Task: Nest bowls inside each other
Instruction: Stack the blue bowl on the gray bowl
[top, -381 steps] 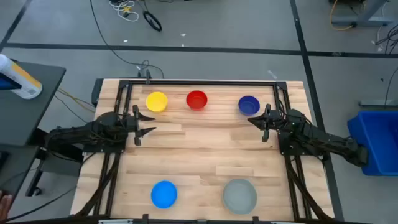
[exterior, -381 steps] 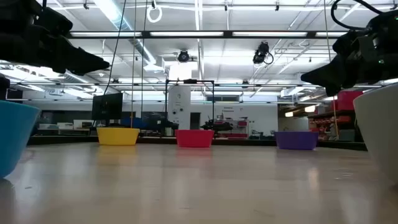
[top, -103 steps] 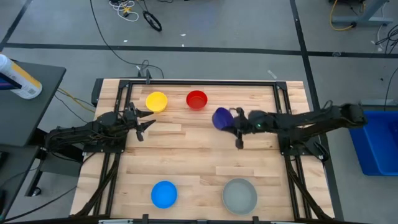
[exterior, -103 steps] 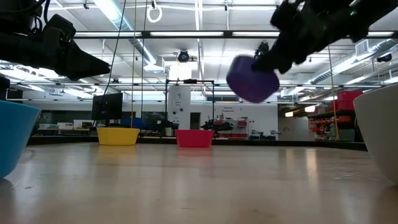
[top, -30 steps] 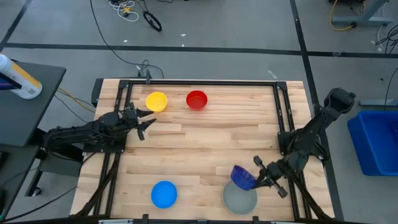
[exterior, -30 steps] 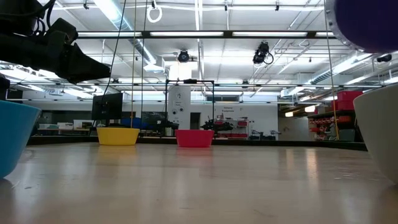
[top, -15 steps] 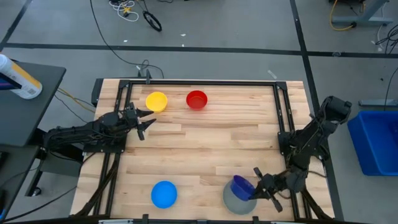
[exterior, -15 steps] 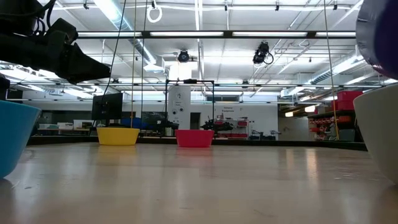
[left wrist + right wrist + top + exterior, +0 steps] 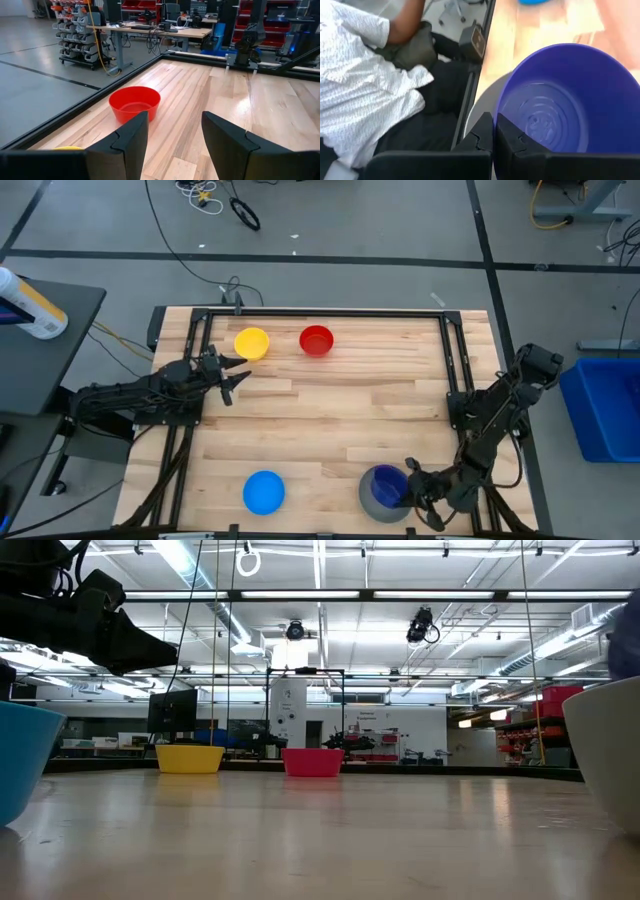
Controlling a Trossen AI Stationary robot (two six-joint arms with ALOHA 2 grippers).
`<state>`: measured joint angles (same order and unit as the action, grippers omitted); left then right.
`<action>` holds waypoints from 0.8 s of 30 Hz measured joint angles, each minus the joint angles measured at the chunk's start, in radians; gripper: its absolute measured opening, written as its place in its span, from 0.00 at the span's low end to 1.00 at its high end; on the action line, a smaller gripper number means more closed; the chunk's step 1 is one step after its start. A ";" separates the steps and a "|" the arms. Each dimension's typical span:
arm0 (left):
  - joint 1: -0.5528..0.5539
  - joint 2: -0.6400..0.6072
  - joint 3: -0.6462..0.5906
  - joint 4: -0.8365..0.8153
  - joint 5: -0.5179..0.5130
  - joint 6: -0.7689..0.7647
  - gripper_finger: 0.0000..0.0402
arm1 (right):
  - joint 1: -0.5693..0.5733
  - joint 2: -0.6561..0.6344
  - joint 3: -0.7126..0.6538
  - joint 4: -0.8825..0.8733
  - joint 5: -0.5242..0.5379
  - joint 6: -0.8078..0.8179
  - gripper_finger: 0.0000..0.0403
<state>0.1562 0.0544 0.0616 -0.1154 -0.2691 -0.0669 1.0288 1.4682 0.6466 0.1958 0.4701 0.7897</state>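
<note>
Dark blue plastic fills the right wrist view: the right gripper (image 9: pixel 493 131) has its fingers pinched shut on the rim of the dark blue bowl (image 9: pixel 388 483), held over the grey bowl (image 9: pixel 372 497) at the near right of the desk (image 9: pixel 330 420). The step in hand is seating blue in grey; next it likely calls for lowering it level, then letting go. The left gripper (image 9: pixel 232 375) waits near the yellow bowl (image 9: pixel 251 343) and red bowl (image 9: pixel 316 340), fingers apart and empty. The light blue bowl (image 9: pixel 264 492) sits near left.
</note>
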 joint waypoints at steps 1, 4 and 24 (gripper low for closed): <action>0.000 0.000 0.000 0.000 0.000 0.000 0.48 | -0.003 0.004 0.011 -0.018 -0.011 0.010 0.00; 0.000 0.000 0.000 0.000 0.000 0.001 0.48 | -0.024 0.019 0.031 -0.054 -0.059 0.024 0.00; 0.000 0.000 0.000 -0.001 0.000 0.007 0.48 | -0.087 0.058 0.053 -0.087 -0.141 0.044 0.28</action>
<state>0.1560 0.0544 0.0616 -0.1163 -0.2687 -0.0597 0.9421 1.5259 0.6994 0.1088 0.3290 0.8333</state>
